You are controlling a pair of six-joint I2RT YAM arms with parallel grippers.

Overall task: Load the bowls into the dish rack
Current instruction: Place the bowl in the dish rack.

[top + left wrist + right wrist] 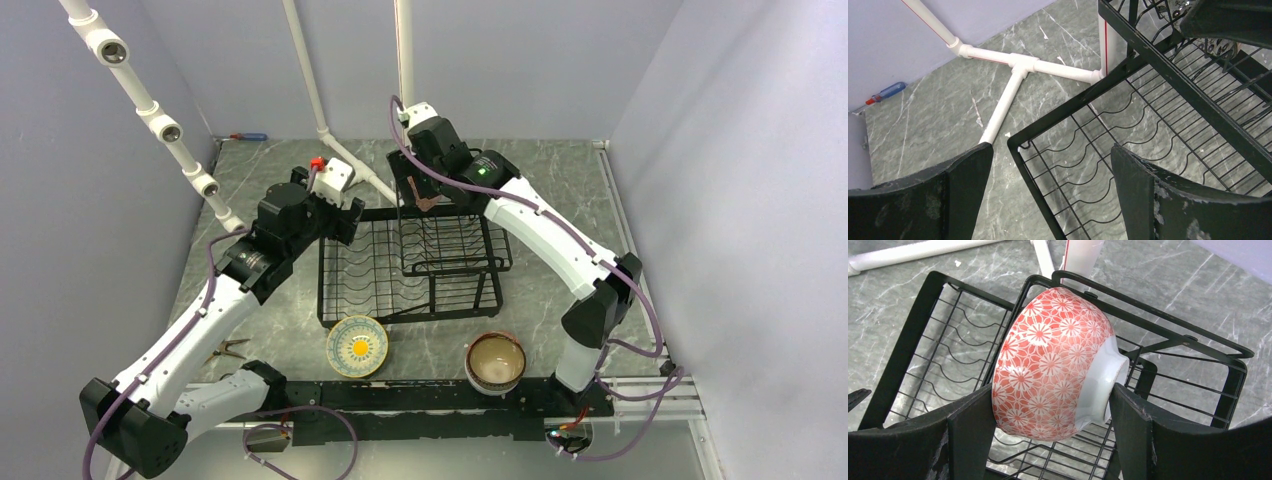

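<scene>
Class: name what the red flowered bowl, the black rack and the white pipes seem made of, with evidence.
Red flowered bowl: likely glazed ceramic, glossy with a white foot ring. Black rack: probably coated metal wire, thin rigid rods, matte. White pipes: likely plastic, moulded tee joints.

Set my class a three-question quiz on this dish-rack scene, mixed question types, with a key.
1. True or false: the left gripper holds a bowl.
2. How many bowls stand on the table outside the dish rack?
3. The red floral bowl between the fingers of the right gripper is: A upright, B tipped on its side, C rim down.
Key: 1 false; 2 two, yellow-dotted bowl and brown-rimmed bowl; 3 B.
</scene>
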